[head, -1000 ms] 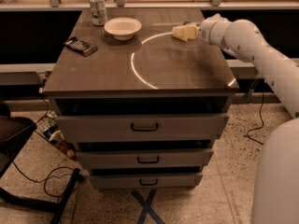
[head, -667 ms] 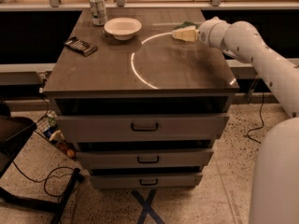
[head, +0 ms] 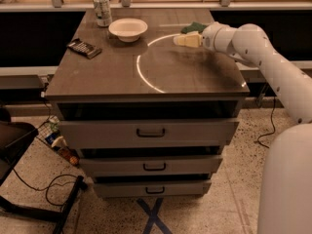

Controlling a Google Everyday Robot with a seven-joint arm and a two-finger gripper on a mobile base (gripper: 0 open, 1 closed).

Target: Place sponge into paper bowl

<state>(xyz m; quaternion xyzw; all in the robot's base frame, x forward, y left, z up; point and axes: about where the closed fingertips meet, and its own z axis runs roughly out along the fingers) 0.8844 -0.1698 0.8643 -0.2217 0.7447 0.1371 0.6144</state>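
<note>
Far to the left of the hand, near the left edge of the worktop (head: 190,77), lies a flat dark gadget (head: 84,48) with keys. Farther back, still well left of the hand, a silver can (head: 102,9) stands upright at the rear edge. Just right of the can and in front of it sits the white bowl (head: 127,29), upright, apart from the hand and to its left. Between the bowl and the hand a thin bright curved line (head: 140,72) sweeps over the worktop and down toward its front edge.

The sponge (head: 195,27) shows only as a dark green patch right behind the hand, on its far side. It is close against the hand, but whether they touch cannot be told. It is not in the bowl.

The hand (head: 186,40), cream-yellow, points left just above the rear right part of the worktop. Whether it is apart or together cannot be told. The white arm (head: 258,45) runs from it to the right and toward the front, past the worktop's edge. Three drawers (head: 146,130) sit under the worktop, below and in front of the hand.
</note>
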